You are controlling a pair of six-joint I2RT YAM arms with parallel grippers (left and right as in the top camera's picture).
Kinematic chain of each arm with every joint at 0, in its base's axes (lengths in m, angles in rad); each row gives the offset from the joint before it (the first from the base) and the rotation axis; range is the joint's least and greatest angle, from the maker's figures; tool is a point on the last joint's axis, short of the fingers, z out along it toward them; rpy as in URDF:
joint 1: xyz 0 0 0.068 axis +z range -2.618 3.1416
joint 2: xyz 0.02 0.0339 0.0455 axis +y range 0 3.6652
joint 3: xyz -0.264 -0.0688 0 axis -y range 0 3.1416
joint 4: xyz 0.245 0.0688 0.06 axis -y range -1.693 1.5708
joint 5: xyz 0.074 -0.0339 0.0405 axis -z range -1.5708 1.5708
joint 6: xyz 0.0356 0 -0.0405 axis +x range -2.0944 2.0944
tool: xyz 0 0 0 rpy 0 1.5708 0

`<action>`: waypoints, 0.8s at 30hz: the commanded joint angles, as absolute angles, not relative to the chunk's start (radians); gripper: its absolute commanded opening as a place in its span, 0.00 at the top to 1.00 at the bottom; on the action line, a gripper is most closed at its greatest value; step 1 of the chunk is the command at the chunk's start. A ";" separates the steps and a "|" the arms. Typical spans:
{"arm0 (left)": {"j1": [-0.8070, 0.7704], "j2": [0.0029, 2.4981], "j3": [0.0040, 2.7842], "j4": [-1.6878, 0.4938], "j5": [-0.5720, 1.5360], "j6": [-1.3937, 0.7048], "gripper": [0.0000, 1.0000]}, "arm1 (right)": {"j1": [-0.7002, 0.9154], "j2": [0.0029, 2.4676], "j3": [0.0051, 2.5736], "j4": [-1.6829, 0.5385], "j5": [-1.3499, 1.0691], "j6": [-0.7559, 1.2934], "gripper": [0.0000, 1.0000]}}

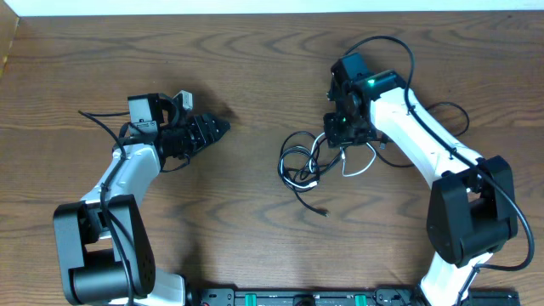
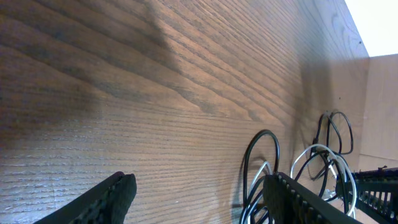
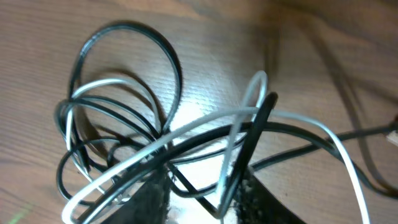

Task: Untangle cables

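Cables (image 1: 304, 167): one loose tangle on the table (image 1: 255, 68), directly under and just ahead of the right gripper (image 3: 202, 204).

- Black cords (image 3: 127, 34): several overlapping loops. In the right wrist view the biggest loop stands out ahead of the fingertips and to their left.
- White cord (image 3: 339, 146): threaded through the black loops. One arc rises just ahead of the right-hand jaw, and one leg sweeps away to that jaw's outer side.
- One black strand and one white strand run down into the gap between the jaws.
- Plug end (image 1: 324, 212): seen overhead, a black tail leaves the tangle on the side away from the right gripper and ends flat on the wood.

Right gripper: low over the tangle, tips pointing down into it. The jaws are parted, with a gap clearly wider than the strands lying in it, so nothing is pinched. The view is blurred at the tips, so I cannot tell whether a strand touches a pad.

Left gripper (image 2: 199, 205): well apart from the tangle. The jaws are spread wide with mostly bare wood showing between them. In its wrist view the cable loops lie far ahead, beside and beyond its right-hand jaw.
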State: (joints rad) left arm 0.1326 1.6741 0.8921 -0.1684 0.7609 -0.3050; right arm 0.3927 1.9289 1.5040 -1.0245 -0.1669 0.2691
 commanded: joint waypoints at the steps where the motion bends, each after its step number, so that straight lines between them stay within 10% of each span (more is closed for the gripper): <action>1: 0.133 1.679 0.893 -0.170 0.767 -0.281 0.29 | 0.381 1.916 1.510 -1.063 -0.117 0.263 0.74; 13: 0.133 1.679 0.893 -0.170 0.767 -0.281 0.29 | 0.379 1.916 1.492 -1.142 -0.002 0.321 0.98; 24: 0.133 1.679 0.893 -0.170 0.767 -0.281 0.29 | 0.376 1.916 1.403 -1.129 0.148 0.391 0.98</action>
State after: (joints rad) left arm 0.1326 1.6741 0.8921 -0.1684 0.7609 -0.3050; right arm 0.3870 1.9289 1.4448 -1.1393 0.0330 0.3340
